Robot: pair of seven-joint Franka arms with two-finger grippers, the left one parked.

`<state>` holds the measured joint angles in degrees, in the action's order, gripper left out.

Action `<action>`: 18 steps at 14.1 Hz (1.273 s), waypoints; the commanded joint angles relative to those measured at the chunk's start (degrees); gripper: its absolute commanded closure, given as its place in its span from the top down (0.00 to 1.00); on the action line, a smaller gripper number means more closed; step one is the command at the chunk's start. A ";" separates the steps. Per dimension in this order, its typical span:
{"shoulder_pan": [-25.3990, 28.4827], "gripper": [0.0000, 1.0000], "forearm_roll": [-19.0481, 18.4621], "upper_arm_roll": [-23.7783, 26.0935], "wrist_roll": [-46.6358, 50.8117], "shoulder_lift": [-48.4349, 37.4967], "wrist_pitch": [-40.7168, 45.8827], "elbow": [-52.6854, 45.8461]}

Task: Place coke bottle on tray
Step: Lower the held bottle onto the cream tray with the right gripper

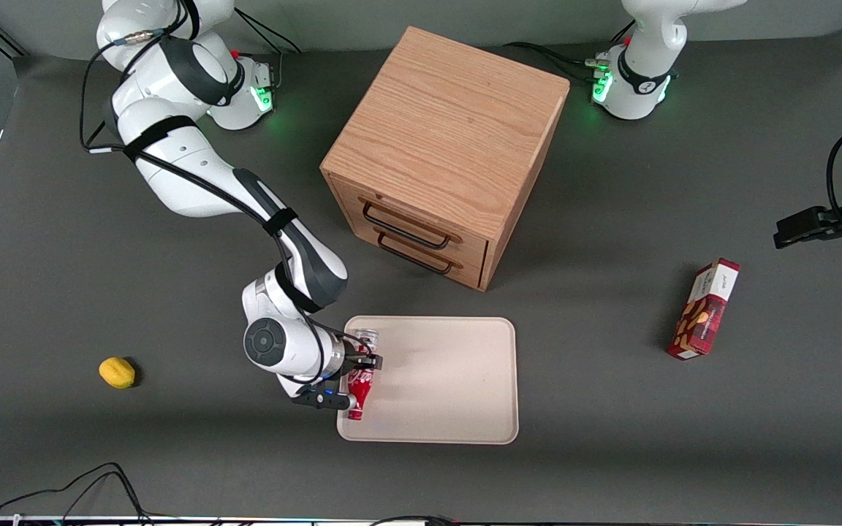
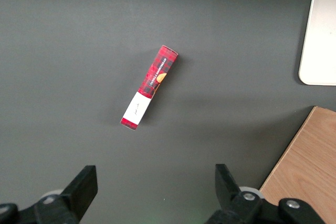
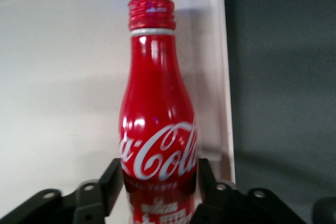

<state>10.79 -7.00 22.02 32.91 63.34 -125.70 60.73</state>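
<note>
The jaws of the right arm are opening around the lower body of the coke bottle, one black finger on each side just under the white script. The bottle lies roughly level between them, its silver base end farther from the front camera than the jaws and its red cap nearer. It sits over the tray, just inside the rim at the working arm's end; whether it already rests on the tray floor or hangs slightly above cannot be told from these views. The step in hand appears to be the release. To do it well, the bottle's side should bear on the tray while the jaws open slowly, then the jaws be lifted straight up, since a round bottle on its side is likely to roll. The low rim runs close beside the bottle, so a roll toward the working arm would probably be stopped there, while toward the parked arm the tray floor lies open and bare. Shifting a little toward that open middle before letting go would have given more margin. The wooden drawer cabinet, the lemon and the red snack box all stand well apart from the jaws.
</note>
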 commanded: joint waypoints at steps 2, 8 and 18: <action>0.46 1.00 -1.17 -0.22 1.98 -0.58 -0.43 -0.43; 0.54 1.00 -1.34 -1.09 1.98 -0.32 -0.43 0.00; -0.33 1.00 -0.64 0.57 1.55 -14.35 8.24 -0.44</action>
<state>10.99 -7.01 22.49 33.22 56.13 -122.94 58.51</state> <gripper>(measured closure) 0.000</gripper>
